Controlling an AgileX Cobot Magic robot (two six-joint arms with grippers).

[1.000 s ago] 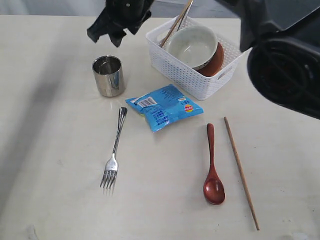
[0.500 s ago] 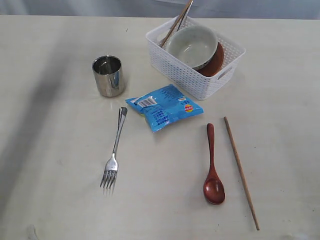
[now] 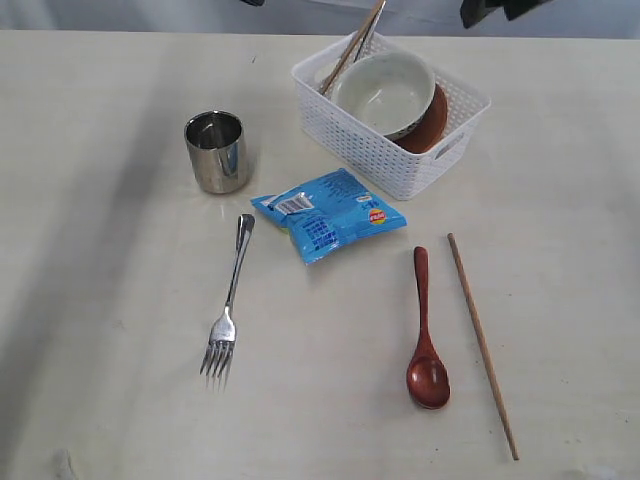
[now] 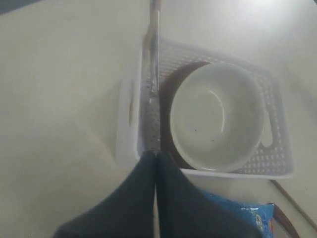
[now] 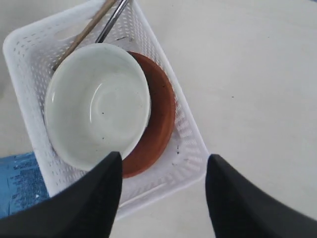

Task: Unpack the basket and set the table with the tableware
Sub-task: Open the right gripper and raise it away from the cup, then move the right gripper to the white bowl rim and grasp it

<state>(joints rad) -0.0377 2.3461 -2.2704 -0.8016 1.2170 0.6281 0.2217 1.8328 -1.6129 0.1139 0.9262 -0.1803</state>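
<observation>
Basket (image 3: 362, 152) on the far side of the table (image 3: 100, 320), right of the middle: it is white and perforated, and it holds a cream bowl (image 3: 385, 92) sitting mouth-up on a brown plate (image 3: 434, 122). A wooden chopstick (image 5: 86, 31) and a steel knife (image 5: 113, 20) lean out over its far left corner. The bowl covers most of the plate, so only a crescent of it shows by the right wall. The upper ends of the chopstick and knife run out of the exterior view. Left of the basket a steel cup (image 3: 216, 151) stands upright. A blue snack packet (image 3: 328, 213) lies just on the near side of the basket. A fork (image 3: 230, 300) lies nearer than the cup, tines toward the near edge. On the near right, a red-brown spoon (image 3: 425, 330) and a second chopstick (image 3: 482, 343) lie side by side, apart. The left gripper (image 4: 156, 154) looks down on the basket with its dark fingers pressed together and nothing between them. That view is soft, and the knife and chopstick blur into one streak there. The right gripper (image 5: 164, 156) hangs above the basket with its fingers spread wide, holding nothing. In the exterior view only dark arm scraps (image 3: 495, 10) show at the far edge.
</observation>
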